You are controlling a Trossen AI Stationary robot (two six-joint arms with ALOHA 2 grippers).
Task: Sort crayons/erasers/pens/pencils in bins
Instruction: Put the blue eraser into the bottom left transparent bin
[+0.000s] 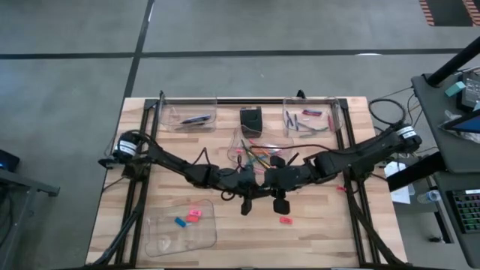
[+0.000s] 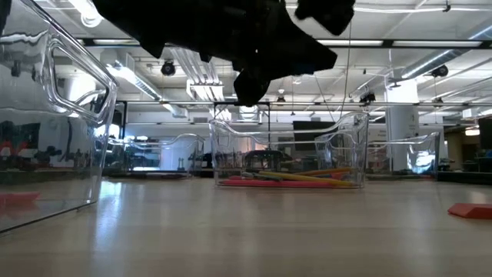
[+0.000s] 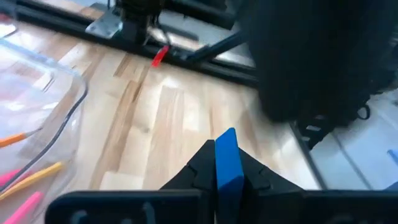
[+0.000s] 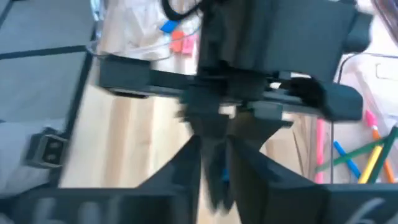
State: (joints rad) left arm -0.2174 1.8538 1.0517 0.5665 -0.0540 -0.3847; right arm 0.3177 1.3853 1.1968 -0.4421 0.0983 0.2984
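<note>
1. Both arms meeting over the table's middle in the high view, just in front of the centre bin (image 1: 262, 146) that holds the coloured pencils (image 1: 259, 156).
2. Left gripper (image 3: 227, 165) clenched on a blue eraser (image 3: 227, 163), the block standing upright between the dark fingers; seen plainly only in the left wrist view.
3. Right gripper (image 4: 214, 168) pointing at the left one from close range, fingers slightly parted around something dark and blurred; held or not, cannot tell.
4. Right arm's dark bulk filling much of the left wrist view; left arm's housing blocking most of the right wrist view.
5. Near-left bin (image 1: 182, 227) holding a blue and a pink eraser, visible from above and in the right wrist view.
6. Loose pink eraser (image 1: 285, 220) on bare wood near the front, right of centre; shown by the low view as a red block (image 2: 469, 210) at its right edge.
7. Far-left bin (image 1: 187, 114) with one dark pen (image 1: 196, 118); far-right bin (image 1: 311, 116) with short crayons (image 1: 300, 122); small black box (image 1: 251, 120) between them.
8. Low view hiding both grippers' fingers behind dark arm shapes overhead.
</note>
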